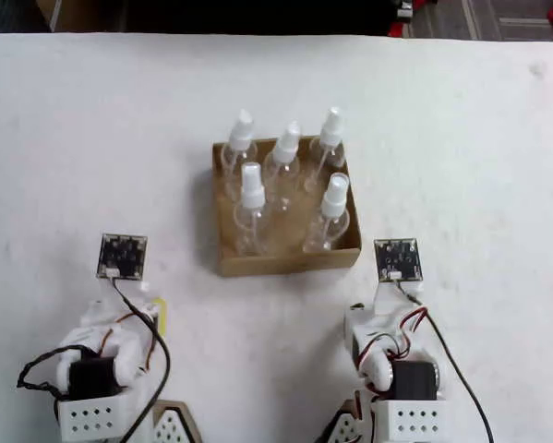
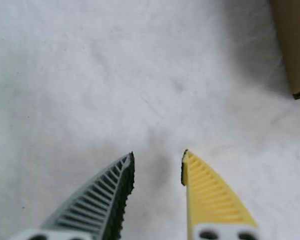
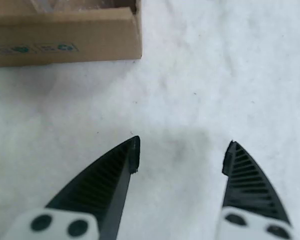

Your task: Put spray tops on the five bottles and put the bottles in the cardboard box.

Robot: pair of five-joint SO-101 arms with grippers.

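**White surface, full box: your job looks finished**

White cloth covers the surface (image 1: 73, 138), and the cardboard box (image 1: 285, 261) sits at its middle, between and just ahead of your two arms. All five bottles (image 1: 251, 221) stand upright inside it, three along the far wall and two nearer you. Each wears one of the spray tops (image 1: 252, 185). Loosely spaced, they have gaps between them.

Your left tool (image 2: 158, 156) hangs over bare cloth with its fingers a little apart, holding nothing. Your right tool (image 3: 184, 147) is spread wider, also with nothing in it, and a corner of the box lies near it. Both arms sit low by their bases, likely so that nothing can knock the box. I judge there is no step left.
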